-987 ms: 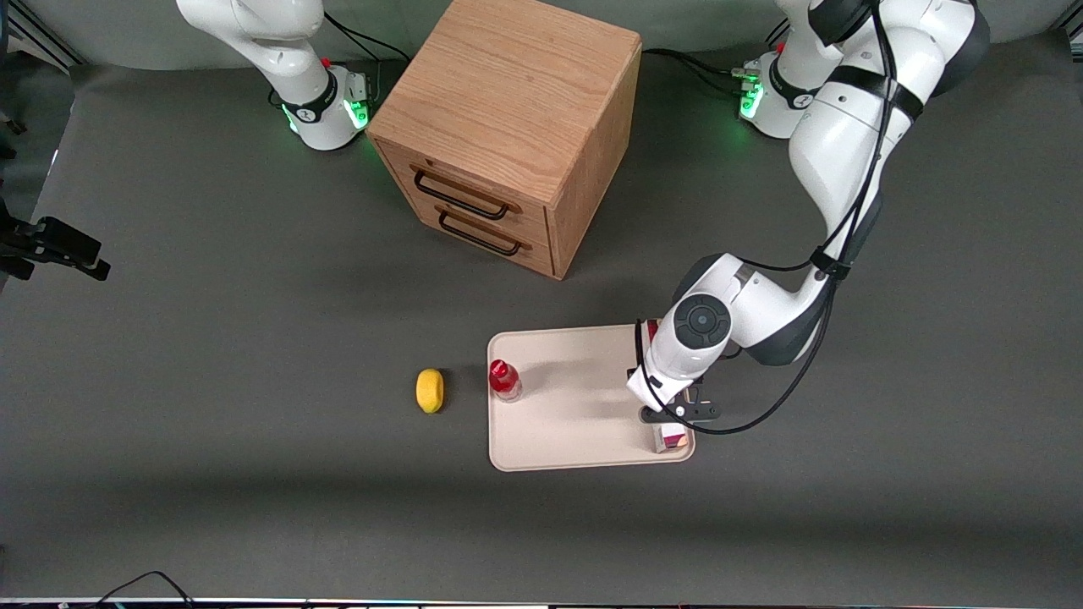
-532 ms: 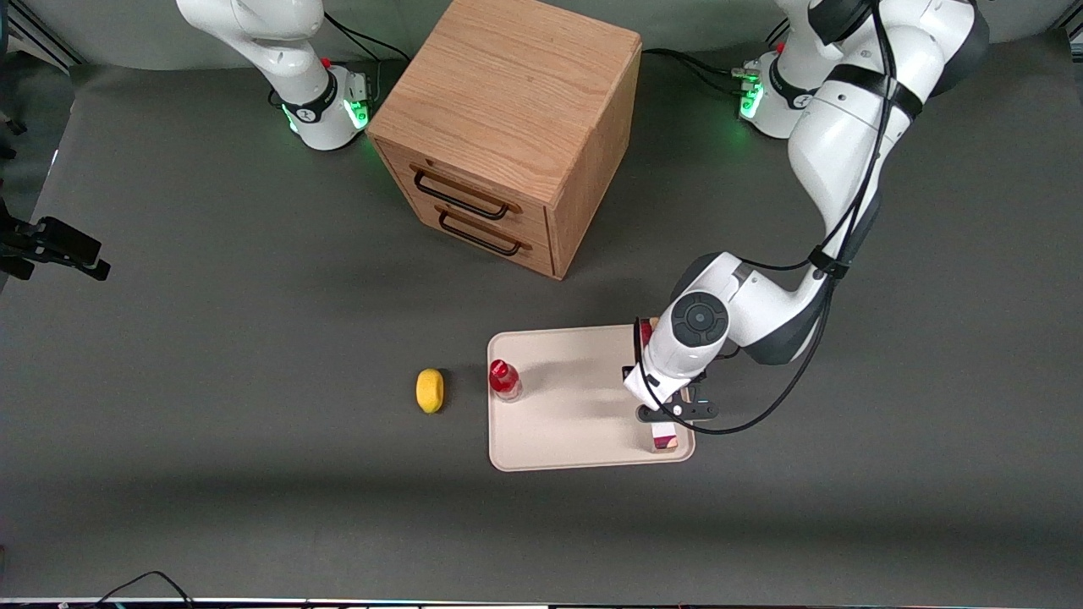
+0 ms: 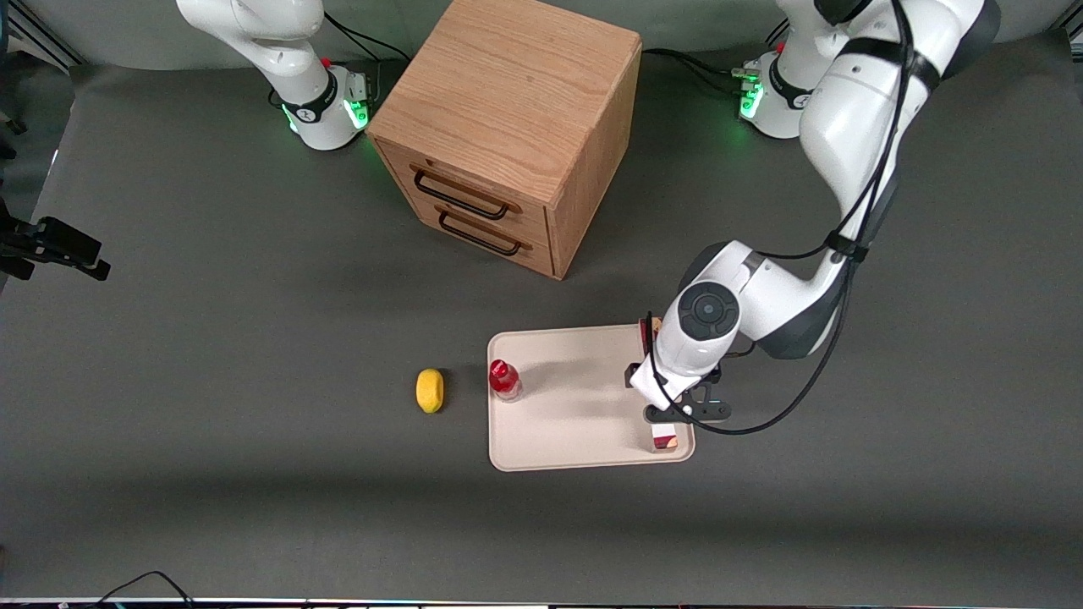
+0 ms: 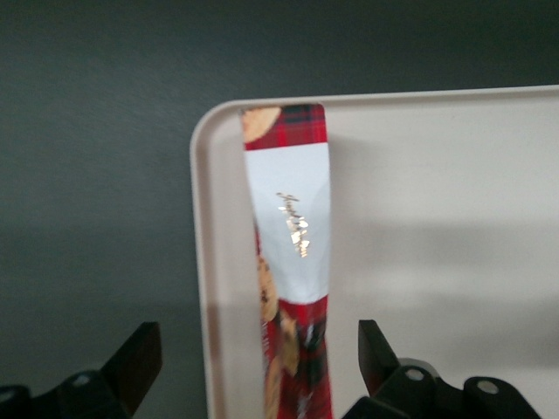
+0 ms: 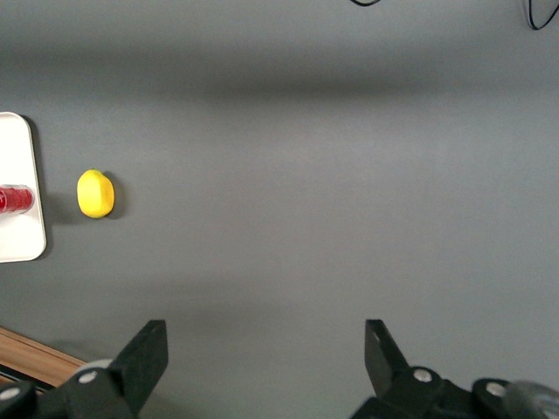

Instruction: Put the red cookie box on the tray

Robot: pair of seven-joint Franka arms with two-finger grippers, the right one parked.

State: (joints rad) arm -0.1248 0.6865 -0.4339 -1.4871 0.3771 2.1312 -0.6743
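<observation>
The red cookie box (image 4: 293, 262) lies flat in the tray (image 3: 567, 423), running along the tray's short edge at the working arm's end, close beside the low rim; in the front view only its two ends show, one at about 12 o'clock of the arm's wrist and one at about 6 o'clock, the middle being covered by the arm. The gripper (image 4: 259, 353) hangs well above the box, its two dark fingers (image 4: 135, 362) spread wide, one on each side of the box's width and clear of the cardboard, so it holds nothing. One finger stands over the dark table (image 3: 211, 338) just outside the tray's rim, the other over the tray's bare floor. The box's tan, cookie-printed end reaches nearly into the tray's rounded corner; whether it touches the rim there is hard to tell. From the box, a small red-capped bottle (image 3: 504, 378) stands at about 9 o'clock in the front view, upright on the tray's edge toward the parked arm's end, and a yellow lemon-like fruit (image 3: 430, 390) lies on the table just beside that edge, apart from the bottle. A wooden drawer cabinet (image 3: 508, 127) with two dark handles stands at about 11 o'clock from the tray, farther from the front camera, well apart from it.
</observation>
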